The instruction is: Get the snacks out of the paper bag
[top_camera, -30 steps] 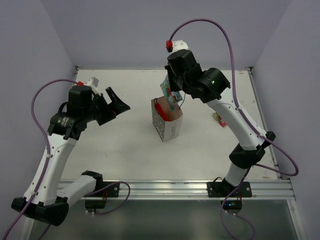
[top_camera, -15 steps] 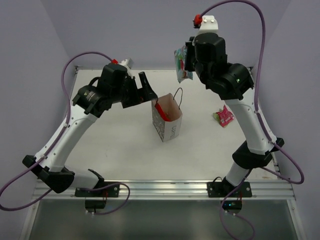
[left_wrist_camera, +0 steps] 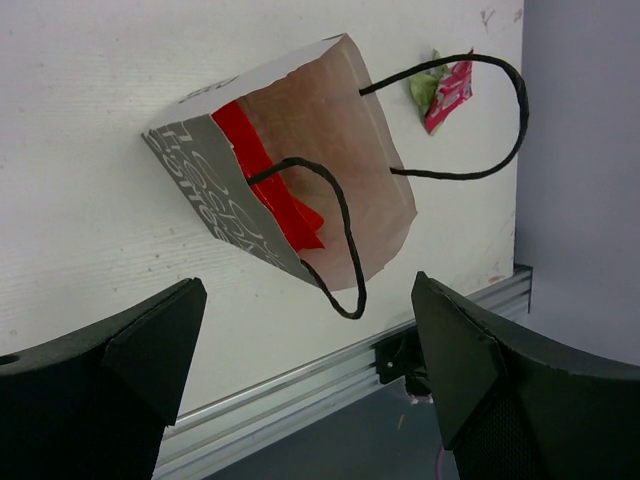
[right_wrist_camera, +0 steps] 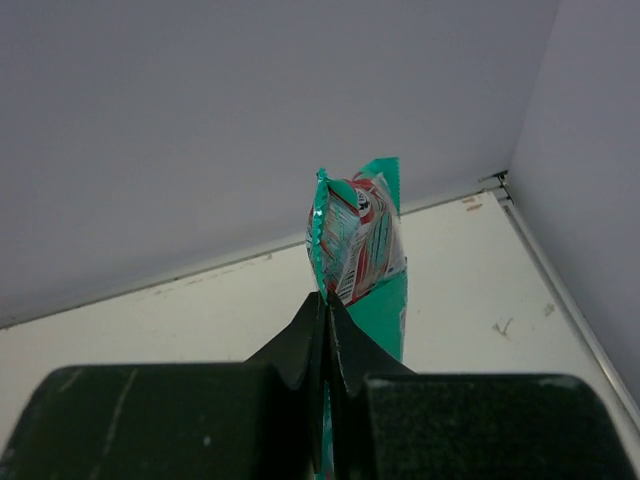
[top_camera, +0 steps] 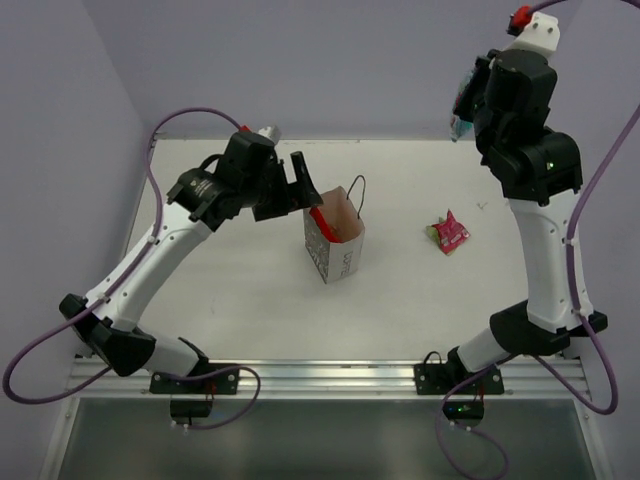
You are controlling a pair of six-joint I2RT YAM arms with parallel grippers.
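Overhead, the right claw (top_camera: 466, 108) sits raised high, well apart from the grey-beige paper carrier bag (top_camera: 338, 245), and is clamped on a teal crinkly foil packet (top_camera: 459, 112) that hangs beside its fingers. A small pink-red foil packet (top_camera: 449, 233) lies on the white table (top_camera: 230, 290) far beneath that claw. The left claw (top_camera: 300, 188) hovers with jaws spread wide, the bag's open mouth just ahead of its tips, and I see it touching nothing

From the left wrist, the bag stands just beyond the spread fingers (left_wrist_camera: 140, 340), centred between them and apart from both. A bright red flat foil packet (left_wrist_camera: 262, 170) leans inside against the bag wall nearer the claw, its upper edge close to the rim. It looks light, thin and slippery, likely to crumple, not resist, so that upper edge seems the best place to pinch. The bag itself looks light enough to tip or slide if nudged. Its thin black loop handles (left_wrist_camera: 345, 250) arch across the mouth and could snag a finger

From the right wrist, the jaws are pressed together on the teal packet (right_wrist_camera: 360, 240), pinching it flat, with most of it sticking out past the tips. Being nearly weightless it should hang safely, though smooth foil may slip in so narrow a pinch
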